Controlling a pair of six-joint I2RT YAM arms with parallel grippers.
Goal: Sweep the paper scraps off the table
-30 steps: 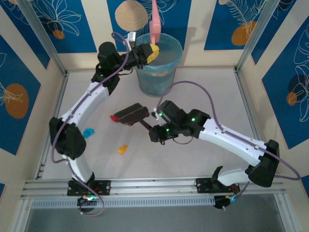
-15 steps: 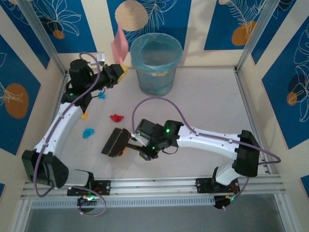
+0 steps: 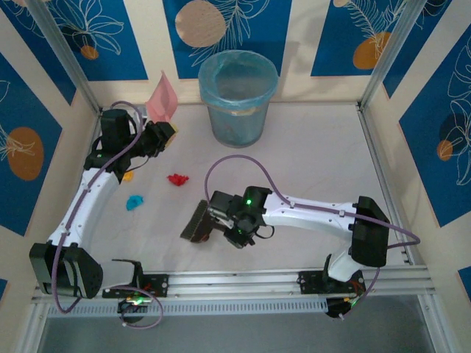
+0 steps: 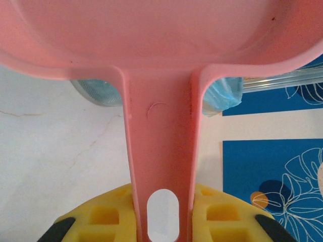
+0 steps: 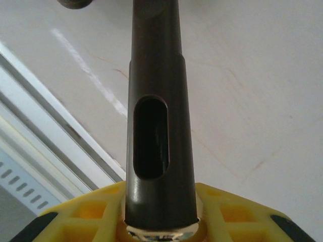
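Here lie crumpled red, blue scraps [image 3: 176, 179]; left jaws clamp dustpan [image 4: 161, 151], right jaws brush [image 5: 156, 126].

Pink plastic dustpan [image 4: 161, 50] looks smooth; brush handle [image 5: 156, 75] and table [image 3: 316, 169] look matt.

Bright, even light; soft shadows on the table [image 3: 316, 154]; wrist views blur near the lens

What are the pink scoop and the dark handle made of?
The pink dustpan looks like moulded plastic: smooth, softly glossy, handle and pan in one piece, with a hanging slot. The dark brush handle seems plastic too, semi-matte with a moulded slot and a faint seam step; painted metal cannot be ruled out.
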